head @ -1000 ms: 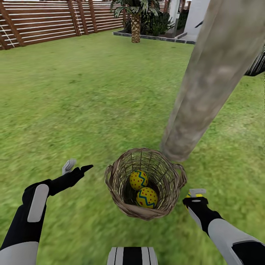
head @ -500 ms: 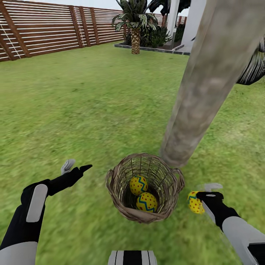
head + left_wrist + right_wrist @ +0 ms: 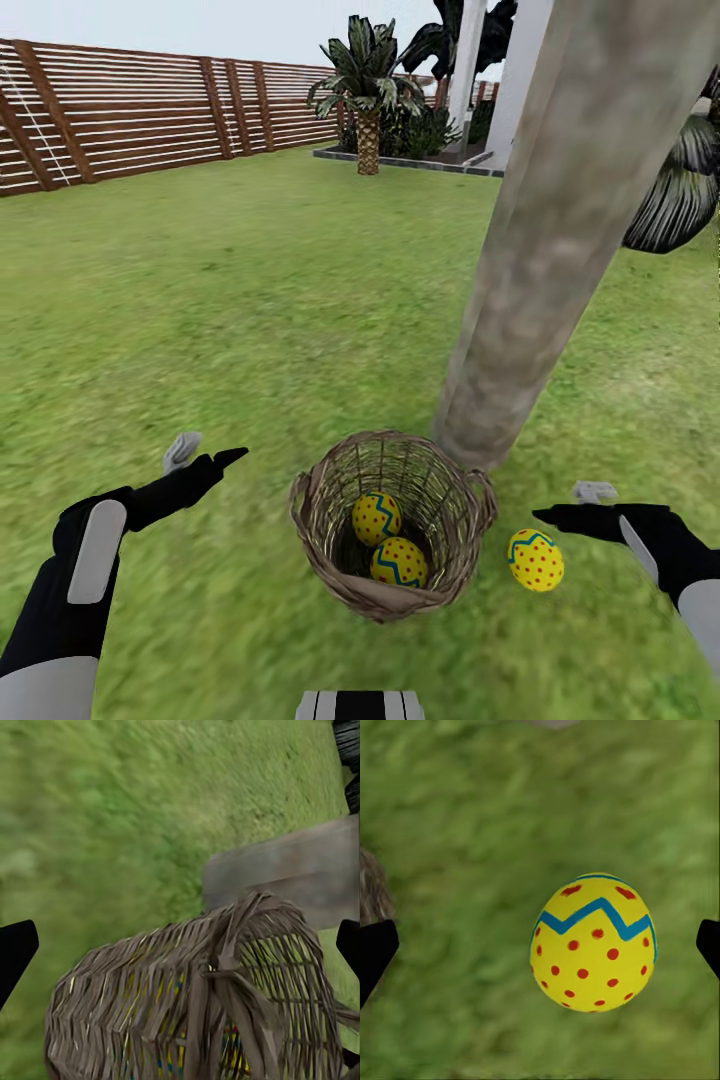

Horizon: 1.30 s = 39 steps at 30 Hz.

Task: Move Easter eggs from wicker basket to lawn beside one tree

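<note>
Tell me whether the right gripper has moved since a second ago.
Yes. The right gripper has swung outward, away from the wicker basket, leaving the egg on the lawn.

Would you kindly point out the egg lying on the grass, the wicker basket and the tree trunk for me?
Egg on the grass point(image 3: 535, 560), head view: middle of its shell.
Wicker basket point(image 3: 318, 495), head view: left inner wall.
Tree trunk point(image 3: 545, 240), head view: middle of the bark.

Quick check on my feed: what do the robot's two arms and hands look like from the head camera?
Both arms are glossy black with light grey-white oblong panels along the forearms, turning white nearer the body. The left hand has one pale grey finger and one black pointed finger; the right hand likewise pairs a black pointed finger with a small grey one. No cables show.
</note>
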Tool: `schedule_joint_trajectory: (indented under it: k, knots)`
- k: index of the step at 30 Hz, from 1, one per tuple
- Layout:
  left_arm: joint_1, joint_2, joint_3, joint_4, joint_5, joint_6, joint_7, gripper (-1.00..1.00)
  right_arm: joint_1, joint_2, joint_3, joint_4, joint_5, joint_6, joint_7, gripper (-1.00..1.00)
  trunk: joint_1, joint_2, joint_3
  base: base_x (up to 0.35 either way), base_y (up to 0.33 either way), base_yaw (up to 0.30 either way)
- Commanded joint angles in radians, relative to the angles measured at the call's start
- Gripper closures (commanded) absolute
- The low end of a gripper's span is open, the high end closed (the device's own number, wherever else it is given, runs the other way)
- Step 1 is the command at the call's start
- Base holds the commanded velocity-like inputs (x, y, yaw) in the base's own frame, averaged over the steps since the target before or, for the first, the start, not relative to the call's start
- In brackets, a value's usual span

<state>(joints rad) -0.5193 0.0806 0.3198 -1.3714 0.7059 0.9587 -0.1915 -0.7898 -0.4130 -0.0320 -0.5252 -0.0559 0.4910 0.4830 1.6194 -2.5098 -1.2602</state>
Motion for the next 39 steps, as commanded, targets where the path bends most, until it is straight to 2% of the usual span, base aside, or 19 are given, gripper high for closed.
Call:
schedule_joint_trajectory:
  k: [1, 2, 3, 4, 7, 10, 13, 18, 20, 24, 30, 33, 39]
  knots:
    - [-0.001, 0.002, 0.002, 0.000, -0.008, 0.005, -0.009, -1.00, 0.000, -0.012, -0.004, -0.003, -0.006, 0.018, 0.058, -1.00, -0.001, 0.000, 0.003, 0.000, 0.000, 0.000]
    - [-0.001, 0.004, 0.002, 0.000, -0.008, 0.005, -0.009, -1.00, 0.000, -0.026, -0.004, -0.004, -0.005, 0.026, 0.111, -1.00, -0.001, 0.000, 0.007, 0.000, 0.000, 0.000]
    - [-0.001, 0.006, 0.002, 0.000, -0.008, 0.005, -0.009, -1.00, 0.000, -0.047, -0.004, -0.005, -0.006, 0.039, 0.197, -1.00, -0.001, 0.000, 0.011, 0.000, 0.000, 0.000]
    - [-0.001, 0.006, 0.002, 0.000, -0.008, 0.005, -0.009, -1.00, 0.000, -0.053, -0.004, -0.005, -0.006, 0.043, 0.223, -1.00, -0.002, 0.001, 0.015, 0.000, 0.000, 0.000]
    - [-0.001, 0.007, 0.002, 0.000, -0.008, 0.005, -0.009, -1.00, 0.000, -0.087, -0.005, -0.005, -0.007, 0.068, 0.385, -1.00, -0.003, 0.001, 0.026, 0.000, 0.000, 0.000]
    - [-0.001, 0.007, 0.001, 0.000, -0.008, 0.005, -0.009, -1.00, 0.001, -0.116, -0.005, -0.004, -0.008, 0.075, 0.477, -1.00, -0.005, 0.002, 0.038, 0.000, 0.000, 0.000]
    - [-0.001, 0.007, 0.001, 0.000, -0.008, 0.005, -0.009, -1.00, 0.000, -0.144, -0.019, -0.004, -0.008, 0.078, 0.536, -1.00, -0.006, 0.003, 0.050, 0.000, 0.000, 0.000]
    - [-0.001, 0.007, 0.001, 0.000, -0.008, 0.005, -0.009, -1.00, 0.004, -0.157, -0.112, -0.004, -0.009, 0.078, 0.592, -1.00, -0.008, 0.004, 0.069, 0.000, 0.000, 0.000]
    - [-0.001, 0.008, 0.001, 0.002, -0.008, 0.005, -0.009, -1.00, 0.007, -0.160, -0.156, -0.003, -0.001, 0.078, 0.697, -1.00, -0.009, 0.004, 0.077, 0.000, 0.000, 0.000]
    - [-0.001, 0.027, 0.001, 0.004, -0.008, 0.012, -0.008, -1.00, 0.007, -0.163, -0.162, -0.001, -0.002, 0.079, 0.745, -1.00, -0.011, 0.005, 0.092, -0.041, 0.000, 0.000]
    - [-0.001, 0.031, 0.001, 0.005, -0.008, 0.013, -0.008, -1.00, 0.008, -0.194, -0.162, 0.007, -0.006, 0.080, 0.860, -1.00, -0.014, 0.007, 0.115, -0.187, 0.000, 0.000]
    - [-0.001, 0.031, 0.001, 0.005, -0.008, 0.013, -0.008, -1.00, 0.008, -0.196, -0.162, 0.010, -0.005, 0.080, 0.891, -1.00, -0.015, 0.007, 0.127, -0.030, 0.000, 0.000]
    - [-0.001, 0.029, 0.001, 0.006, -0.008, 0.012, -0.008, -1.00, 0.012, -0.192, -0.159, 0.000, 0.002, 0.137, 1.016, -1.00, -0.018, 0.009, 0.150, -0.003, 0.000, 0.000]
